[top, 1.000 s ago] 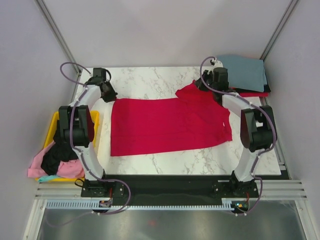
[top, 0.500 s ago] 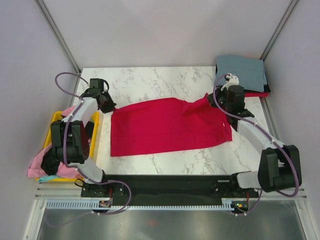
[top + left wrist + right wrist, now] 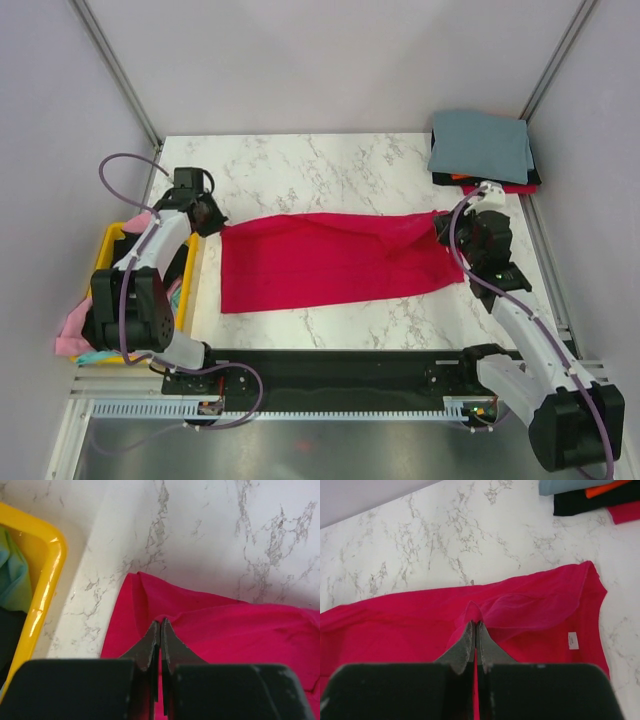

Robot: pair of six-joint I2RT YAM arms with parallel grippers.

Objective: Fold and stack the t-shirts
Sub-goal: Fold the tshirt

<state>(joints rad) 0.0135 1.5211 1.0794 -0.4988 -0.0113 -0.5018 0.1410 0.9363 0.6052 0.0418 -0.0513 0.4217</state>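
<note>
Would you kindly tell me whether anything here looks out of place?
A pink shirt spills over the bin's near-left rim, and a red edge pokes out unevenly beneath the grey-blue shirt on the far-right stack.

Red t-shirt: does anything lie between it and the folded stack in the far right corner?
Nothing visible does. Only bare marble separates the red t-shirt from the folded stack; the right gripper, shut on the shirt, is nearest.

Crimson t-shirt (image 3: 330,265): spread lengthwise across the mid worktop (image 3: 300,160), far edge pinched up at both ends, white neck tag (image 3: 572,640) showing.
Folded stack (image 3: 482,145): far-right corner, grey-blue on top, black beneath.
Loose heap (image 3: 70,335): left side, pink, possibly teal.
</note>
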